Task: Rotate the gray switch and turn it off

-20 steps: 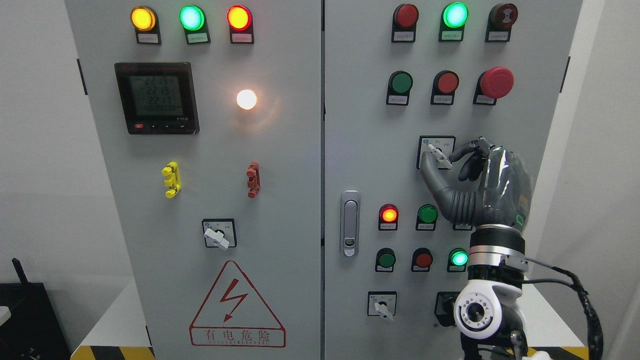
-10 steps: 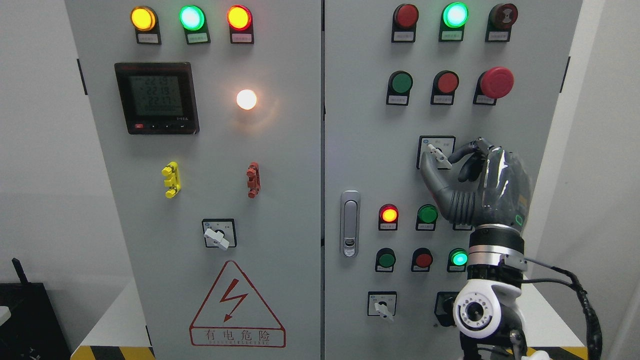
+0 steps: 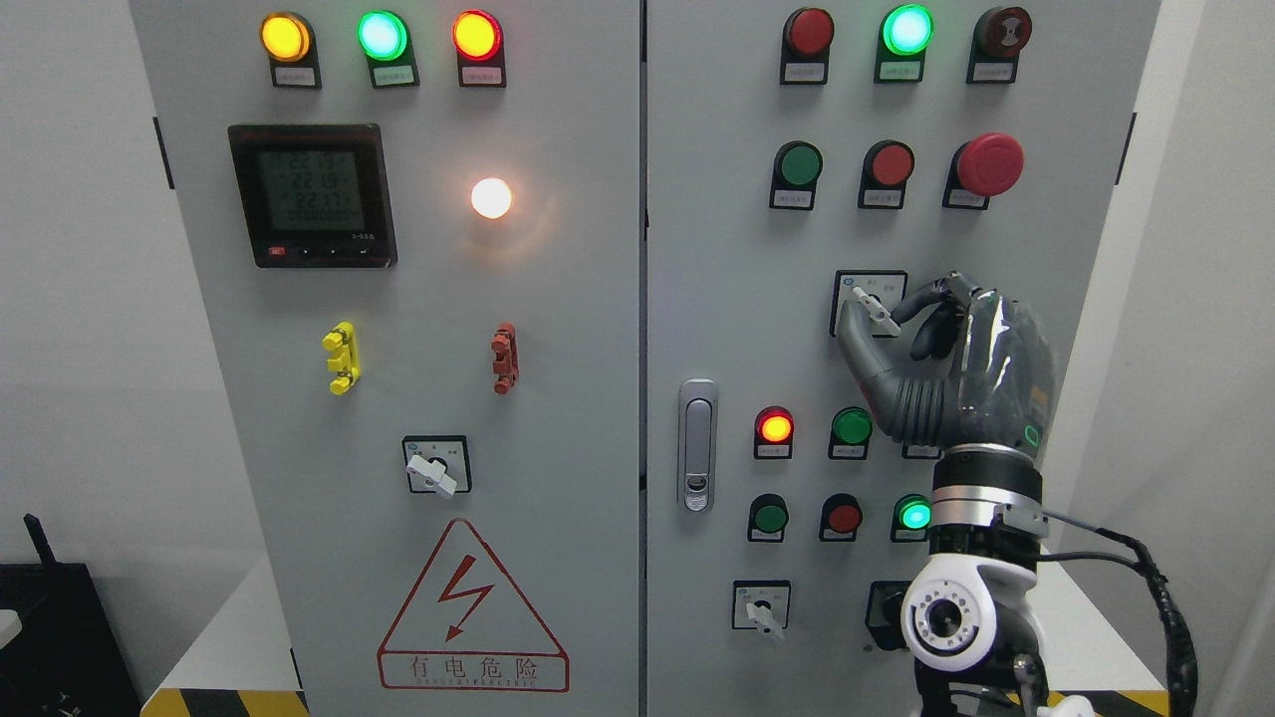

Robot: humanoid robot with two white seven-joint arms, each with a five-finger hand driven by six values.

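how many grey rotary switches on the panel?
3 visible: grey rotary switch on the left door, one pinched by the right hand at, one bottom centre. The arm may hide more.

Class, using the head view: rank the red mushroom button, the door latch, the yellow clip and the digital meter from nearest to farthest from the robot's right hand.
From the right hand at the gray switch:
1. Red mushroom button, above, slightly right.
2. Door latch, lower left, on the same door.
3. Yellow clip, left door, middle.
4. Digital meter, left door, upper part.
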